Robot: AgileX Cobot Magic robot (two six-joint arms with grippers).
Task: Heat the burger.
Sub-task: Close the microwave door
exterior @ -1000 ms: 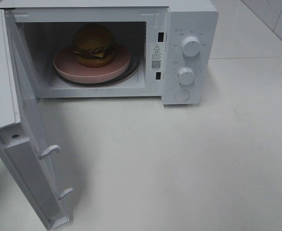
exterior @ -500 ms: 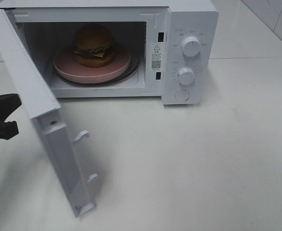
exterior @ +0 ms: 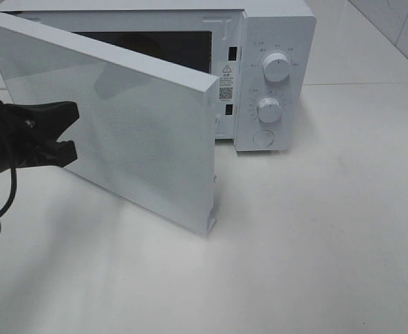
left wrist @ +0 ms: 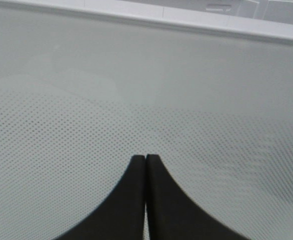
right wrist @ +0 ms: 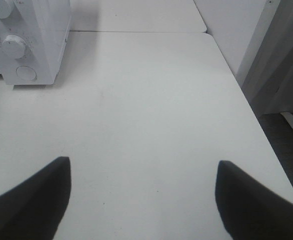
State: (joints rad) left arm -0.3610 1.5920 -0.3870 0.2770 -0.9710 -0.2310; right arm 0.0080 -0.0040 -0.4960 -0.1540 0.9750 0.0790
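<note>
1. Burger was out of sight in the high view. The door point(exterior: 134, 132), swung about halfway shut, covered most of the microwave point(exterior: 280, 21) cavity, and only a dark strip showed above its top edge. The left gripper point(exterior: 70, 132) sat at the door's outer face, toward the hinge side. 2 knobs point(exterior: 276, 68) and a round button point(exterior: 262, 138) faced out from the panel, and the microwave stood on a white table point(exterior: 294, 243).
2. Left wrist: the left gripper point(left wrist: 145, 160) was pinched tight, its fingers point(left wrist: 131, 200) touching each other and gripping nothing. Its tips were right at the door's point(left wrist: 136, 75) dotted window.
3. Right wrist: the right gripper point(right wrist: 141, 167) was spread wide and empty. Its fingers point(right wrist: 36, 195) hung over bare table point(right wrist: 136, 100), well apart from the microwave point(right wrist: 41, 30). No burger showed here either.
</note>
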